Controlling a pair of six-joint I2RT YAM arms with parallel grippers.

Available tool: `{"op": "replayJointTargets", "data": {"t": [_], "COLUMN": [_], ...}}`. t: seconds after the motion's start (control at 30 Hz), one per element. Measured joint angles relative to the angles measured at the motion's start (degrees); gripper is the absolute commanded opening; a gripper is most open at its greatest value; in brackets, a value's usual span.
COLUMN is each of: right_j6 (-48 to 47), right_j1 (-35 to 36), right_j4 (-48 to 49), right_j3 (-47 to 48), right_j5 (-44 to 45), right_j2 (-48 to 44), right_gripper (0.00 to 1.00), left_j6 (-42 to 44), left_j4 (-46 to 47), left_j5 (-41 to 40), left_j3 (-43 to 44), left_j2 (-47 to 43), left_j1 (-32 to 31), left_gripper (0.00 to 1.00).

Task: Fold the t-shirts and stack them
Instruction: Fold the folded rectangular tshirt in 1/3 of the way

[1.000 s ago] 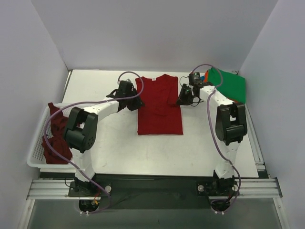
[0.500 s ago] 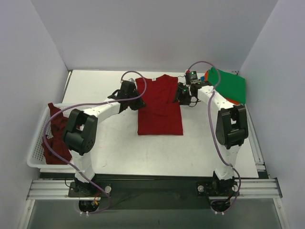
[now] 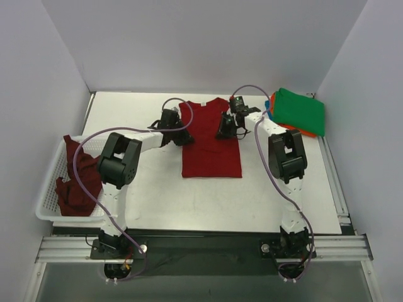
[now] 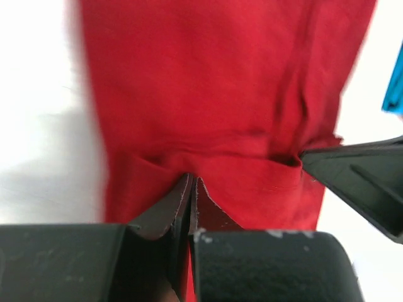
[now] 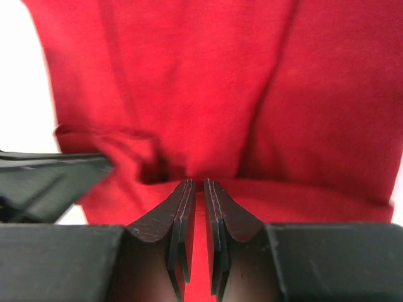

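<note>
A bright red t-shirt (image 3: pixel 211 154) lies flat in the middle of the table, collar toward the far wall. My left gripper (image 3: pixel 181 129) sits at its left edge and is shut on a fold of the red cloth (image 4: pixel 208 82); the fingertips (image 4: pixel 182 189) press together. My right gripper (image 3: pixel 222 130) is over the shirt's upper right part, its jaws nearly together with red cloth (image 5: pixel 189 75) bunched between them. A maroon t-shirt (image 3: pixel 75 189) lies crumpled in the basket. A folded green t-shirt (image 3: pixel 301 110) tops a stack with an orange one (image 3: pixel 307 132) under it.
The white mesh basket (image 3: pixel 47 201) stands at the table's left edge. The folded stack fills the far right corner, with a sliver of blue (image 4: pixel 395 88) at its side. White walls close in the back and both sides. Each wrist view shows the other gripper's finger (image 4: pixel 362 179).
Both grippers moved inward onto the red shirt and closed on its cloth. The right one slid left from the shirt's right edge toward its middle.
</note>
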Motion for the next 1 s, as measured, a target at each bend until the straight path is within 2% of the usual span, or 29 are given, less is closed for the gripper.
{"op": "replayJointTargets", "data": {"t": [0.2, 0.5, 0.6, 0.7, 0.73, 0.87, 0.93, 1.0], "right_j6": [1.11, 2.4, 2.05, 1.6, 1.55, 1.4, 1.44, 1.75], "right_j1": [-1.38, -3.8, -4.28, -4.79, -4.98, -5.64, -5.68, -5.14], "right_j4": [0.7, 2.84, 3.1, 2.51, 2.01, -0.46, 0.2, 0.24], "right_j3": [0.17, -1.27, -1.29, -1.27, -1.25, -1.2, -3.63, -8.2], "right_j5": [-0.92, -4.02, -4.96, -4.98, -4.98, -4.87, -4.17, -3.67], "right_j2": [3.17, 3.19, 3.1, 2.32, 1.79, -2.43, -6.97, -13.31], "right_gripper": [0.14, 0.18, 0.22, 0.28, 0.29, 0.3, 0.3, 0.29], "left_j6": [-2.08, -4.02, -3.56, -2.03, -1.57, -0.48, -0.46, -0.61], "left_j4": [4.68, 11.1, 11.19, 10.45, 10.1, 8.57, 8.61, 8.48], "left_j5": [2.62, 4.02, 4.87, 6.25, 6.73, 8.28, 8.31, 8.2], "left_j3": [-2.34, -6.54, -6.51, -5.88, -5.55, -5.44, -6.51, -9.14], "left_j2": [1.05, 0.35, 0.35, 0.33, 0.2, -2.58, -5.6, -9.9], "left_j1": [3.69, 4.42, 4.48, 4.61, 4.63, 4.59, 4.28, 3.74], "left_gripper": [0.02, 0.02, 0.09, 0.22, 0.27, 0.28, 0.28, 0.22]}}
